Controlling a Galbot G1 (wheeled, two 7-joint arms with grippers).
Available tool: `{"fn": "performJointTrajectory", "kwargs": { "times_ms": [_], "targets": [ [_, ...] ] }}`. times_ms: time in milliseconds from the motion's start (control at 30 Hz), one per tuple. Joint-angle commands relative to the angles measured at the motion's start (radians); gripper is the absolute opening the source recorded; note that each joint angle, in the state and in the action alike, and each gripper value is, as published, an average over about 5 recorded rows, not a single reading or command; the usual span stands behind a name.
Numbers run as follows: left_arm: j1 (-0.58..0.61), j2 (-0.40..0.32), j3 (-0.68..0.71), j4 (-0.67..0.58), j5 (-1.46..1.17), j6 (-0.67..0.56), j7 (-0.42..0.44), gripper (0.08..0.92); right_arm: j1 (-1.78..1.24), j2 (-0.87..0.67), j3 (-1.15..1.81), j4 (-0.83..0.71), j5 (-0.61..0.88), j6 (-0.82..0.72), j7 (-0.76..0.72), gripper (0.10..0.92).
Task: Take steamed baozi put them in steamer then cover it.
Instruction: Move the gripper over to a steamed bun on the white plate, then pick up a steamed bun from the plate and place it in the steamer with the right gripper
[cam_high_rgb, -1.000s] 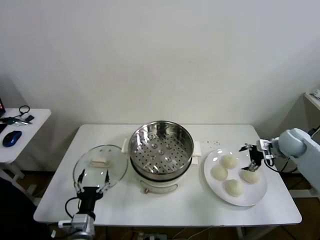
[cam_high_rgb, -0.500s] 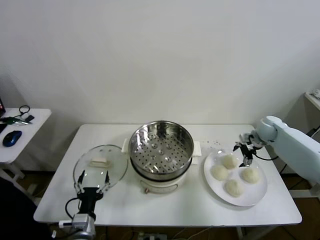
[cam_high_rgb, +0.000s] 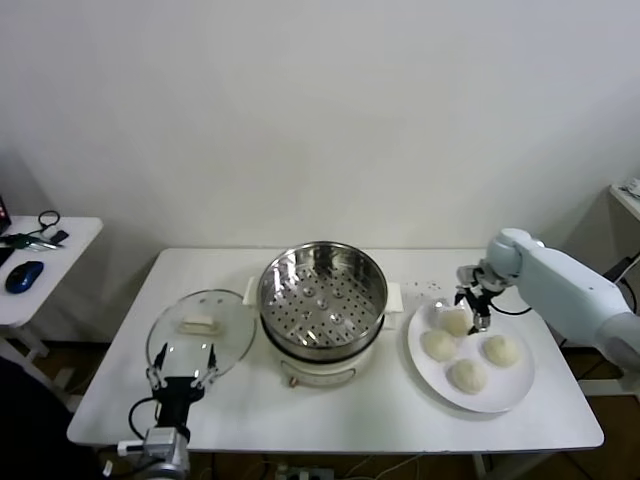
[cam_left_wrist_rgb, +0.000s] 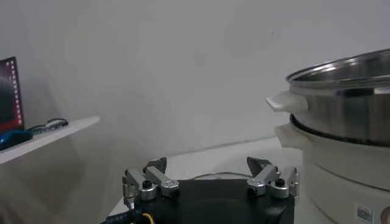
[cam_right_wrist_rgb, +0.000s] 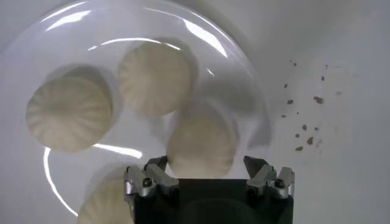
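Observation:
Several off-white baozi lie on a white plate (cam_high_rgb: 515, 387) at the table's right. My right gripper (cam_high_rgb: 471, 309) hangs open over the rear baozi (cam_high_rgb: 455, 323). In the right wrist view that baozi (cam_right_wrist_rgb: 201, 145) sits between the spread jaws of the gripper (cam_right_wrist_rgb: 206, 165), apart from both fingertips, and two more baozi (cam_right_wrist_rgb: 157, 79) (cam_right_wrist_rgb: 68, 112) lie beyond it. The steel steamer (cam_high_rgb: 322, 299) stands mid-table with its perforated tray bare. The glass cover (cam_high_rgb: 200, 328) lies flat to its left. My left gripper (cam_high_rgb: 186, 358) waits open at the cover's near rim.
A side table (cam_high_rgb: 40, 270) at the far left holds a blue mouse (cam_high_rgb: 24, 276) and scissors. Dark crumbs (cam_right_wrist_rgb: 304, 115) speckle the tabletop beside the plate (cam_right_wrist_rgb: 79, 36). The steamer's wall and handle (cam_left_wrist_rgb: 289, 102) rise close beside my left gripper (cam_left_wrist_rgb: 206, 164).
My right gripper has swung from the plate's right-hand baozi across toward the steamer, ending over the rear baozi. The left arm has not moved.

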Motion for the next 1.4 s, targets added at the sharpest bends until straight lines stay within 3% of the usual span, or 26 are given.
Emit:
{"fn": "performJointTrajectory", "kwargs": {
  "times_ms": [33, 467, 833, 1133, 1400],
  "targets": [
    [-0.001, 0.002, -0.002, 0.003, 0.001, 0.001, -0.002, 0.823, 0.013, 0.03, -0.028, -0.035, -0.002, 0.006, -0.006, 0.804],
    [0.002, 0.001, -0.002, 0.002, 0.001, 0.001, -0.003, 0.823, 0.006, 0.026, -0.018, -0.031, 0.014, 0.016, -0.017, 0.693],
    [0.013, 0.0, -0.004, -0.003, -0.004, -0.007, 0.001, 0.823, 0.082, -0.014, -0.033, 0.006, 0.037, 0.072, -0.054, 0.679],
    [0.02, 0.006, -0.002, -0.008, -0.003, -0.009, 0.002, 0.823, 0.357, -0.015, -0.202, 0.081, 0.137, 0.196, -0.088, 0.679],
    [0.033, 0.01, 0.009, -0.008, 0.01, -0.008, 0.003, 0.823, 0.539, 0.071, -0.281, 0.176, 0.121, 0.362, -0.097, 0.679]
  ]
}}
